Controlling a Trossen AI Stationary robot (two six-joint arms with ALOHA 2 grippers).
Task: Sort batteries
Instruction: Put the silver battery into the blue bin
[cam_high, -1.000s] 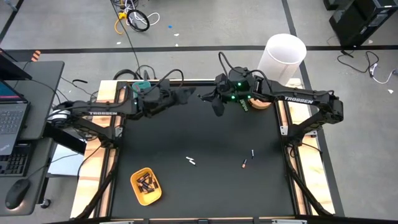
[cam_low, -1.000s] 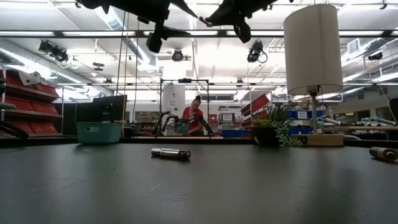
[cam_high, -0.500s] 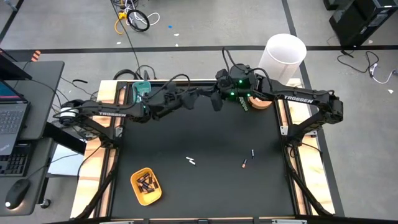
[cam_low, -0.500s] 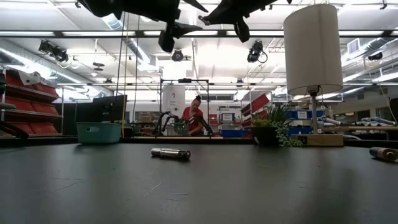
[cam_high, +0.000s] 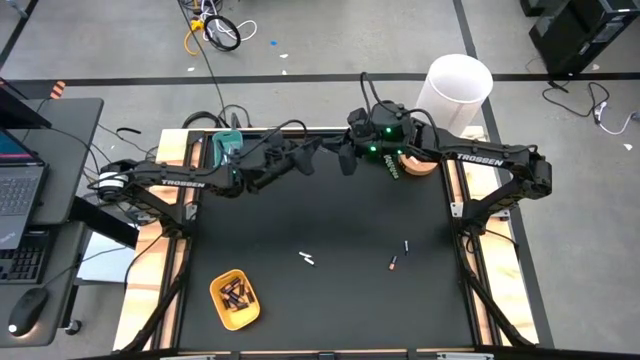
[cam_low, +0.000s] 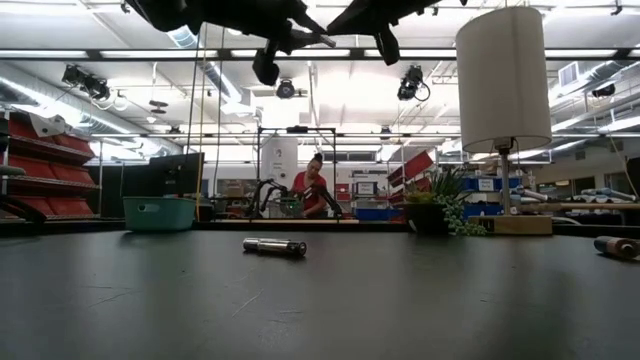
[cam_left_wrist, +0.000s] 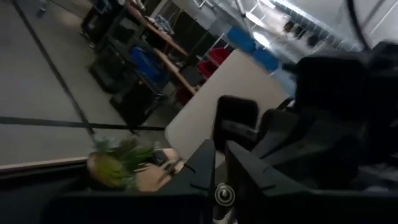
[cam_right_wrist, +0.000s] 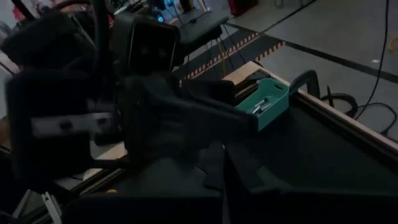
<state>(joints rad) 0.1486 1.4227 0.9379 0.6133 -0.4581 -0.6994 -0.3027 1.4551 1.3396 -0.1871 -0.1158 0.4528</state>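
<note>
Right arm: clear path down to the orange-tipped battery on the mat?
Probably yes. The right gripper hangs shut at the table's far edge, nose to nose with the left gripper. The battery lies alone on bare mat with nothing between.

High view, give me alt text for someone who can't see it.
Seen from above, two dark arms meet at the far edge of a black table, the left tool and right tool almost tip to tip. Nearer the front lie four loose batteries, and a yellow tray holding dark batteries.
</note>
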